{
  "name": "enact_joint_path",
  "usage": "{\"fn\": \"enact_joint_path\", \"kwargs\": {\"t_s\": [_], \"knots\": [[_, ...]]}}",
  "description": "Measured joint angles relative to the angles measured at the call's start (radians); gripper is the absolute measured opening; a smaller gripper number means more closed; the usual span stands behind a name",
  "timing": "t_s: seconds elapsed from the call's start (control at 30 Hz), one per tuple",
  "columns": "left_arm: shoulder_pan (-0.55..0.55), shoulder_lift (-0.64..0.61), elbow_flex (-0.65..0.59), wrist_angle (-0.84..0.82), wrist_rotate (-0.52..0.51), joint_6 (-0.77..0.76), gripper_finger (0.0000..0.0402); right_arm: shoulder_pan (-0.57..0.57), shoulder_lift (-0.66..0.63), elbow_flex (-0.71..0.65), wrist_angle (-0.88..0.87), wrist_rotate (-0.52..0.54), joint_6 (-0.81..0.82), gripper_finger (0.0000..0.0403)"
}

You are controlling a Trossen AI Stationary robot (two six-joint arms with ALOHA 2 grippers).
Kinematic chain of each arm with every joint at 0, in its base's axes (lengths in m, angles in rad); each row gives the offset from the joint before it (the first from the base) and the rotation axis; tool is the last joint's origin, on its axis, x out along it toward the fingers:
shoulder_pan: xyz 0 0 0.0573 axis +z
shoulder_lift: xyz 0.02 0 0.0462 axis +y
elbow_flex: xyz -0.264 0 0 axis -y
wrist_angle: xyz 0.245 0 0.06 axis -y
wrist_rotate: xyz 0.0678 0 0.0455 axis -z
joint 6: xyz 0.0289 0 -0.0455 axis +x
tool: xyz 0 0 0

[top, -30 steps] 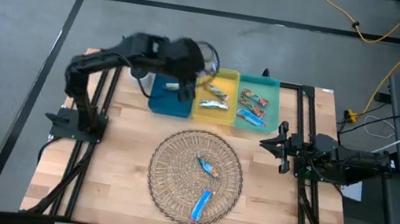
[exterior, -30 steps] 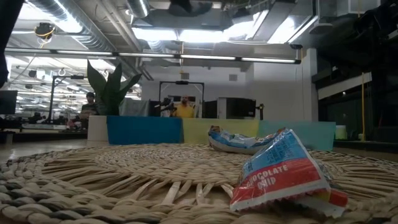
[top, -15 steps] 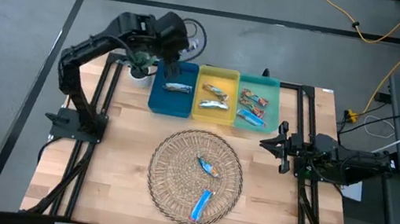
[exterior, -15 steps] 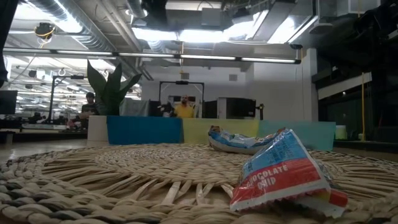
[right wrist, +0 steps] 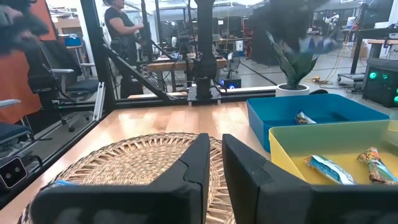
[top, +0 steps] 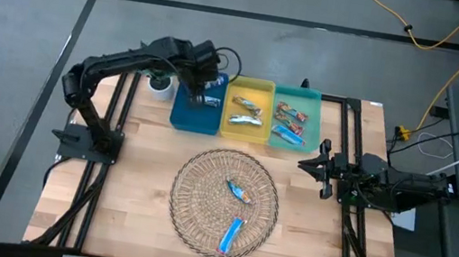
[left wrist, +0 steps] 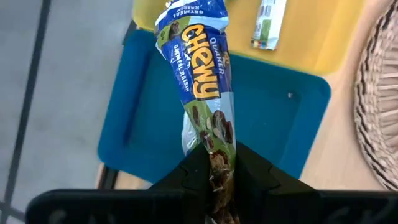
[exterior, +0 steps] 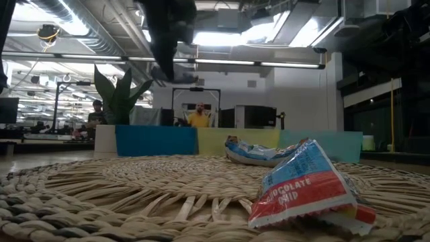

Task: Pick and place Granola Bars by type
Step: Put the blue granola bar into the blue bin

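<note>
Blue tray (top: 184, 118): landmark, at the table's far edge; one bar (right wrist: 305, 118) lies inside.
Woven mat (top: 225, 203): nearer than the blue tray, bare wood between; two bars (top: 232, 233) on it.
Left gripper (left wrist: 219, 163): above the blue tray, pinched on a Chewy bar (left wrist: 202, 81) that hangs over it.
Right gripper (top: 308, 165): right of the mat, closed, holds nothing.

Both arms are matte black and jointed, the left arm (top: 121, 62) slim with a bulky wrist and a thin dark cable looping off it, the right arm (top: 385, 184) ending in flat, blunt-edged black fingers (right wrist: 186, 168).
</note>
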Motion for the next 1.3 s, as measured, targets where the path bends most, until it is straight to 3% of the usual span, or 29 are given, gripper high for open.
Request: {"fn": "enact_joint_path", "kwargs": {"t_s": [0.2,1.03,1.3], "knots": [[0.007,-0.002,-0.141,0.125,0.047,0.019,0.0047,0.000,0.000,0.000,0.000,0.000,0.000,0.0049],[0.010,-0.002,-0.569,0.583,0.047,-0.074,0.0047,0.000,0.000,0.000,0.000,0.000,0.000,0.0049],[0.010,-0.001,-0.636,0.654,0.047,-0.078,0.0047,0.000,0.000,0.000,0.000,0.000,0.000,0.0049]]}}
